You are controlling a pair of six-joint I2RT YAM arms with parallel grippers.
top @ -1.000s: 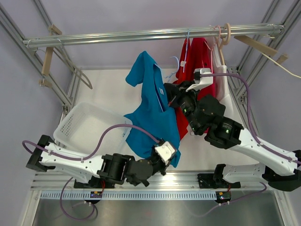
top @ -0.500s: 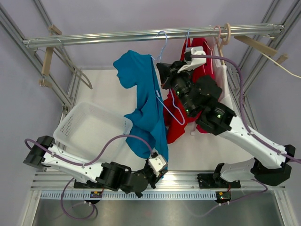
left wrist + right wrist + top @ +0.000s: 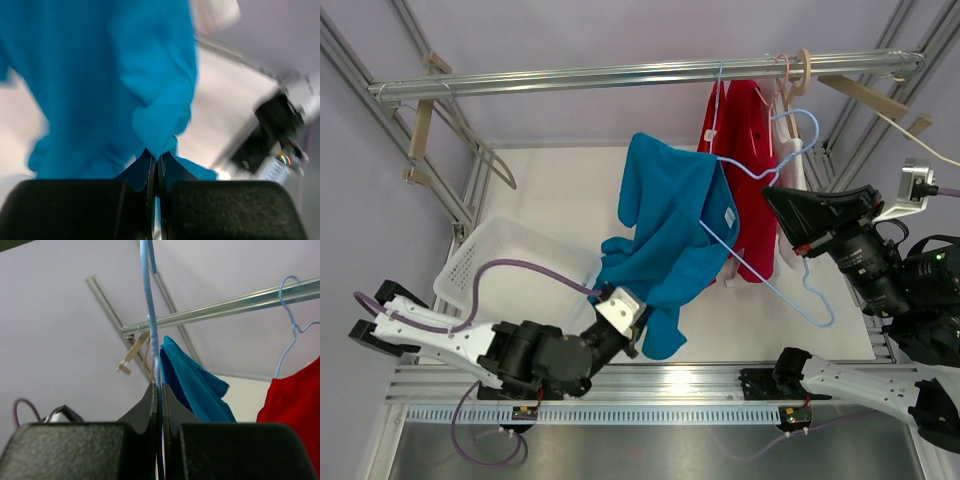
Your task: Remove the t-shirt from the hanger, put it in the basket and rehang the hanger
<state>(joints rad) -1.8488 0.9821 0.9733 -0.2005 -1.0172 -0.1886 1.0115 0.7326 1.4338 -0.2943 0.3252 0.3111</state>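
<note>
Had a white basket (image 3: pixel 490 265) at the left of the desk (image 3: pixel 550 180). Just beside it, pinched a low fold of the blue t-shirt (image 3: pixel 665 215) in the left hand (image 3: pixel 638 332), jaws pressed together. Hung bunched over one end of the light-blue hanger (image 3: pixel 760 272), above the desk. Clamped the hanger's wire neck in the right hand (image 3: pixel 775 200), near a red shirt (image 3: pixel 755 150).

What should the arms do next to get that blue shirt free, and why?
Probably draw the blue wire hanger rightward, away from the blue t-shirt. The right gripper clamps it, the left gripper pinches the shirt's lower edge, and one hanger shoulder sits inside the shirt.
</note>
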